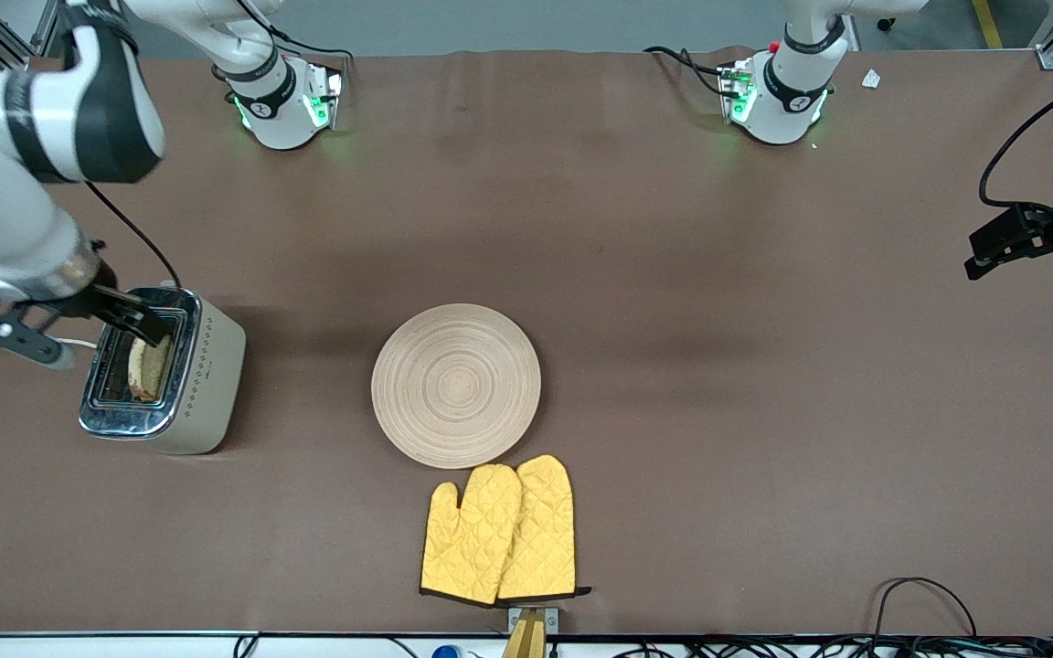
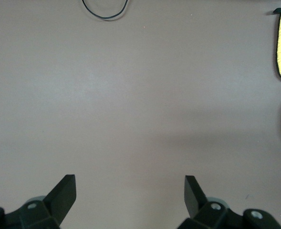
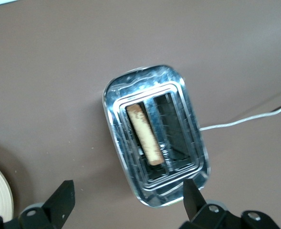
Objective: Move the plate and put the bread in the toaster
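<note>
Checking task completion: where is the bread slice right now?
The bread stands on edge in one slot of the toaster at the right arm's end of the table, under the open right gripper; the plate beside it is bare.

The right gripper (image 1: 138, 320) is hanging open over the toaster (image 1: 165, 370), where the bread (image 1: 150, 367) is filling one slot (the other is gaping free). Bare table (image 1: 764, 411) is lying wide around the plate (image 1: 456, 385), with yellow mitts (image 1: 499, 533) crowding its nearer edge.
</note>
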You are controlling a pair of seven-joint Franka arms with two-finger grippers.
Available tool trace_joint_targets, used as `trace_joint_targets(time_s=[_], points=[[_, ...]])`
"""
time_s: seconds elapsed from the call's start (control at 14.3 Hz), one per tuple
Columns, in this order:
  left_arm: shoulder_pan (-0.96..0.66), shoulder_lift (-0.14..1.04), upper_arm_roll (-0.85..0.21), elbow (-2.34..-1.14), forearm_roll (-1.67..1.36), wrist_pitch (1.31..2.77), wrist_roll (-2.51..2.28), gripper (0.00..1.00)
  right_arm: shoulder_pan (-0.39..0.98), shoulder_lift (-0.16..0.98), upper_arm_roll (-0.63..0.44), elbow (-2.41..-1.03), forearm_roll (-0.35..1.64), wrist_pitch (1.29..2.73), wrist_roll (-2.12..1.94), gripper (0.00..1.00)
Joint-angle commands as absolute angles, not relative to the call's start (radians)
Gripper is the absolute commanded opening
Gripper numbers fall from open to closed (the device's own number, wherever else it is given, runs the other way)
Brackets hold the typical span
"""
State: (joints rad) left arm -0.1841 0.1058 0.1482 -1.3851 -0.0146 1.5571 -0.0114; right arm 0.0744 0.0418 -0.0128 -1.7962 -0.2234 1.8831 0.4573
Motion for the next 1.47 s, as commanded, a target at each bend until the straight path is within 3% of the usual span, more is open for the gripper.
trace_joint_targets(time_s=[0.0, 0.7, 1.4], points=[[-0.187, 0.089, 0.15, -1.399, -0.014, 1.568, -0.023, 1.0, 0.034, -0.049, -0.003, -1.829, -0.193, 1.843, 0.316, 1.0], [-0.189, 0.089, 0.15, -1.399, -0.014, 1.568, -0.025, 1.0, 0.017, -0.235, -0.107, -1.819, -0.011, 1.645, 0.115, 1.0], [-0.189, 0.089, 0.15, -1.397, -0.014, 1.568, -0.026, 1.0, 0.02, -0.244, -0.103, -1.77, -0.015, 1.566, 0.107, 1.0]])
